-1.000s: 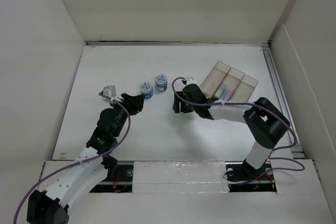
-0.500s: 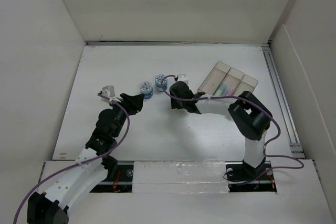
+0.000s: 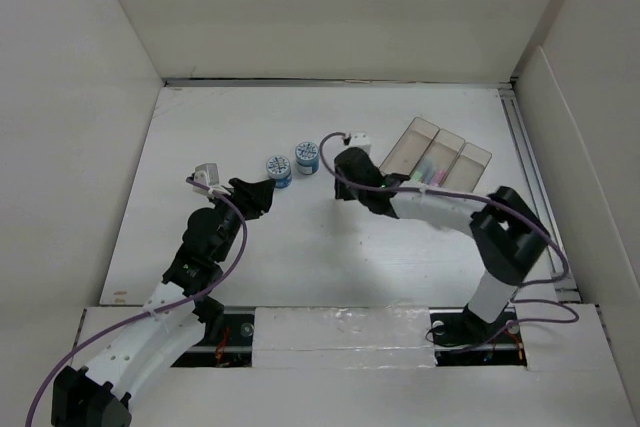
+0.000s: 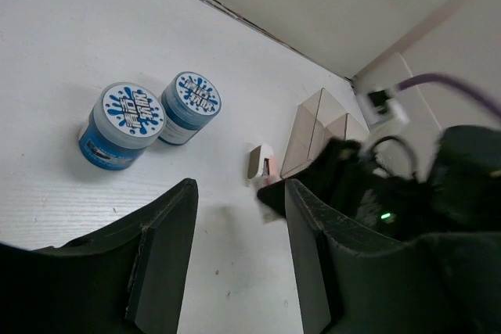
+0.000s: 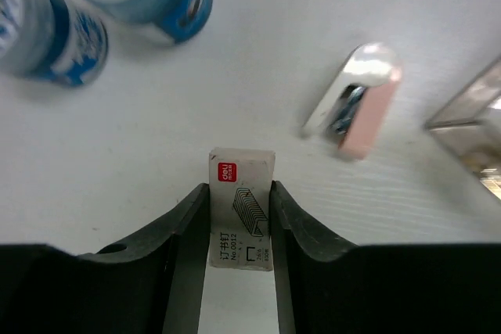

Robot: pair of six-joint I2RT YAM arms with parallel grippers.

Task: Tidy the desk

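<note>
Staple box (image 5: 243, 220) in the right jaws

And the right jaws are clamped tight on that small staple box, pink stapler (image 5: 356, 103) lying just beyond. Over there the left jaws stand half open, empty, facing two blue tubs (image 4: 121, 127). White worktop (image 3: 300, 257) spreads beneath both arms

staple box (image 5: 242, 217): "deli" | "订书钉" | "No.0012" | jar lids (image 4: 131, 105): print unreadable

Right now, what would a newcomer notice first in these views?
Two blue-and-white jars stand side by side in the middle of the desk: the left jar and the right jar. Just to their right, the right claw is clamped on a small white staple box. A pink stapler lies close by.
</note>
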